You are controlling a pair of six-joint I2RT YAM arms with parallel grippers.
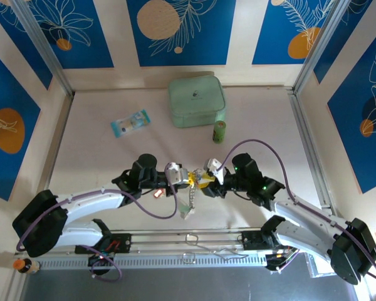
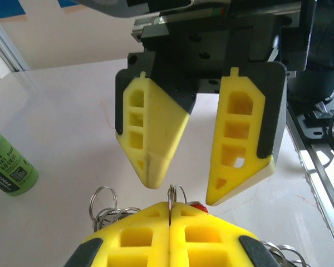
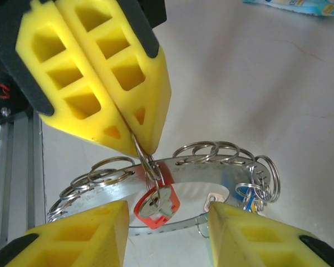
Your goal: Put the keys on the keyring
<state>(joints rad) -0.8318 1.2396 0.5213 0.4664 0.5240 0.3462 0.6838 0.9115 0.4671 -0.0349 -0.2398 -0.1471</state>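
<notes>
The keyring (image 3: pixel 228 173) (image 1: pixel 187 204) is a wide silvery band carrying several small split rings, and it hangs between the two grippers. A red-headed key (image 3: pixel 156 207) dangles from a small split ring (image 3: pixel 143 158) at the band's edge. My left gripper (image 2: pixel 170 210) is shut on that split ring; its yellow fingers (image 3: pixel 108 83) reach down from the top of the right wrist view. My right gripper (image 3: pixel 167 214) is open, one finger on either side of the red key, facing the left one (image 1: pixel 205 180). A blue-headed key (image 3: pixel 247 193) hangs at the band's right end.
A mint-green square case (image 1: pixel 196 100) sits at the back, with a green bottle (image 1: pixel 219 132) just in front of it and a small packet (image 1: pixel 130 122) to the left. Loose metal rings (image 1: pixel 191 238) lie on the rail by the arm bases.
</notes>
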